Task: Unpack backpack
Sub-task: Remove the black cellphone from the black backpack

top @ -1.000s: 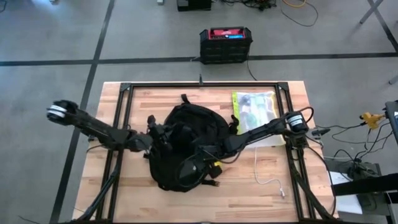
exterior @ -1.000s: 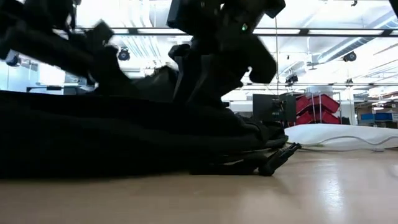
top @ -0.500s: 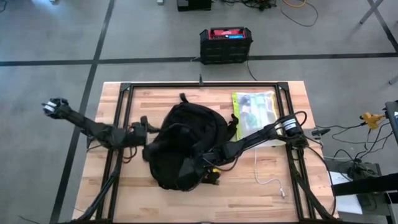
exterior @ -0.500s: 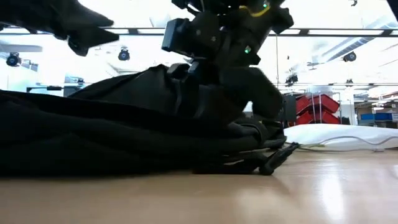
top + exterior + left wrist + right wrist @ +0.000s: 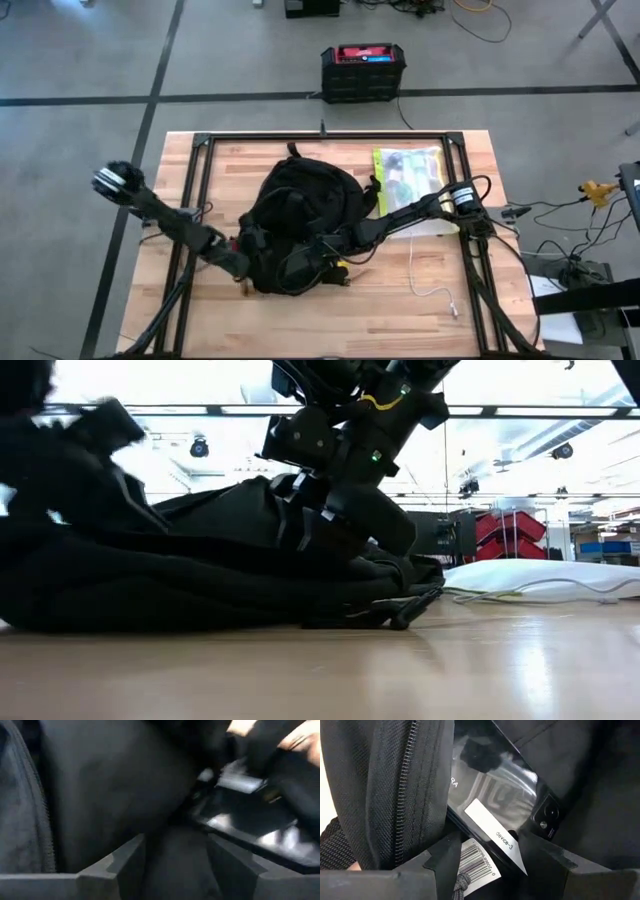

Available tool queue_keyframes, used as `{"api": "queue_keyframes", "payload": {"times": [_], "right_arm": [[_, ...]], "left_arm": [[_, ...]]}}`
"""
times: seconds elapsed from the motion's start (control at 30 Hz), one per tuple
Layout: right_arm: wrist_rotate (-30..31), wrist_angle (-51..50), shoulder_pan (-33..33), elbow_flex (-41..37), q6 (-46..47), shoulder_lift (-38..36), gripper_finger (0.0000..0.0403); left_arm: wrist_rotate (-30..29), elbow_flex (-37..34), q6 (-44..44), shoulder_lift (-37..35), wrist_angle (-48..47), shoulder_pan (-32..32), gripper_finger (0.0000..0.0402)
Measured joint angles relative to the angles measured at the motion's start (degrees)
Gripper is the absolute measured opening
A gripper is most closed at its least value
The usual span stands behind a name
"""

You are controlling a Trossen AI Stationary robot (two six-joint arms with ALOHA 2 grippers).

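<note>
One backpack (image 5: 305, 215) lies on my table (image 5: 400, 310), roughly at its middle, with one clear bag of items (image 5: 408, 175) beside it toward the right and one white cable (image 5: 432, 290) on the bare wood nearer the front edge. One hard black box with a red top (image 5: 362, 70) stands on the floor beyond the table. The backpack is soft black fabric, slumped flat, a loop at its far end and a strap trailing at the front; a zip track (image 5: 410, 785) runs along the opening. Both arms reach into it from opposite sides. My right gripper (image 5: 490, 855) is inside the opening, fingers (image 5: 445, 857) spread apart, straddling a dark phone-like device (image 5: 495, 805) that carries a white label reading "device-3" and a barcode tag (image 5: 477, 862). My left gripper (image 5: 175, 865) sits at the pack's front-left edge, fingers (image 5: 125, 860) parted with black fabric between them, not clamped.
</note>
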Motion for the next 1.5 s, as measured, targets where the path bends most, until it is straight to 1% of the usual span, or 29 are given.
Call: {"api": "queue_keyframes", "payload": {"times": [0.07,0.17,0.27,0.37,0.5,0.63,0.7,0.8,0.93,1.07,1.13,1.2,1.27,1.37,1.4,1.5], "right_arm": [[1.36,0.45,0.02,-0.05,-1.44,0.07,0.0186],[2.21,2.01,-0.02,-0.36,-3.41,0.07,0.0186],[1.49,4.7,-0.21,-0.52,-5.0,0.09,0.0186],[0.87,5.56,-0.09,-0.56,-6.37,0.16,0.0186],[2.44,6.4,-0.15,-0.57,-7.97,0.16,0.0186],[6.74,7.18,0.02,-0.03,-9.92,0.16,0.0186],[10.3,9.18,-0.12,0.55,-10.65,0.16,0.0186],[11.81,9.09,-0.44,0.61,-11.25,0.05,0.0186],[11.01,8.32,-0.77,0.57,-10.99,0.05,0.0186],[7.33,8.17,-1.18,0.52,-9.19,0.92,0.0181],[7.39,8.24,-1.19,0.7,-8.6,2.11,0.0169],[7.33,8.12,-1.41,0.76,-7.45,3.28,0.0145],[7.42,7.94,-1.44,0.91,-6.42,3.81,0.0105],[8.31,7.0,-1.19,1.01,-5.62,3.34,0.003],[8.74,6.19,-0.88,1.06,-5.61,3.01,0.002],[11.47,2.33,0.45,2.26,-4.67,1.15,0.0026]], "left_arm": [[1.85,0.51,-0.11,4.81,1.6,1.93,0.0173],[4.62,1.35,0.12,11.74,7.62,3.86,0.0157],[4.49,2.13,0.4,17.53,14.74,4.19,0.0143],[4.36,2.39,1.93,20.81,20.44,4.24,0.0129],[4.43,2.23,2.23,21.14,21.72,4.24,0.0115],[4.68,2.13,2.22,20.88,21.74,4.24,0.0107],[5.06,2.16,2.32,20.88,22.0,4.24,0.0104],[5.2,2.15,2.36,20.88,22.28,4.24,0.0104],[5.4,2.11,2.88,20.49,22.24,4.24,0.0107],[5.91,2.08,3.15,20.31,22.39,4.21,0.0103],[6.23,2.08,3.19,20.29,22.53,4.19,0.01],[6.44,2.06,3.28,19.76,22.38,4.19,0.0098],[6.87,2.01,3.61,18.81,22.06,4.2,0.0096],[7.99,1.8,4.73,16.23,20.61,4.21,0.0093],[8.4,1.8,5.25,15.16,19.39,4.21,0.0092],[8.86,1.79,5.56,12.24,14.88,4.24,0.0089]]}}
